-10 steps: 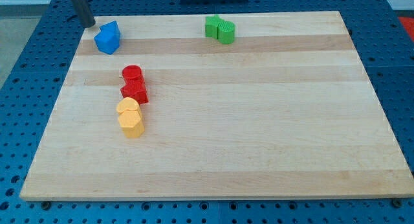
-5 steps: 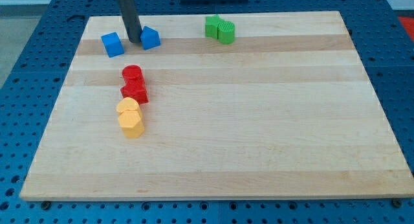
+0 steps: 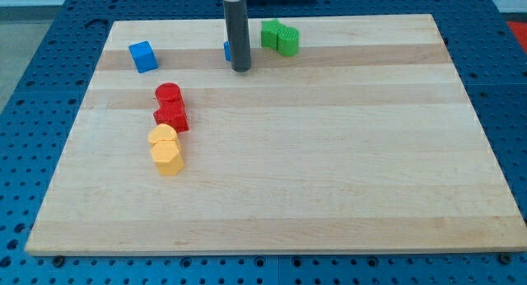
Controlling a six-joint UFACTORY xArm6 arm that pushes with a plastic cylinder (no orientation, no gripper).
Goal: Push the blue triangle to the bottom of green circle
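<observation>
Now, worktop [image 3: 329,194] | two yellow blocks [image 3: 165,149] nearest, touching | two red blocks [image 3: 170,107] just above them | my tip [image 3: 240,69] in front of blue triangle [image 3: 226,50], mostly hidden behind the rod, left of green blocks [image 3: 280,37] | blue cube [image 3: 142,56] far left | no fingers, only a rod, holding nothing

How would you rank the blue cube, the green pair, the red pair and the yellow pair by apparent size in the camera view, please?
1. Yellow pair and red pair: alike, and nearer the view's bottom, so unranked.
2. Green pair.
3. Blue cube.
</observation>
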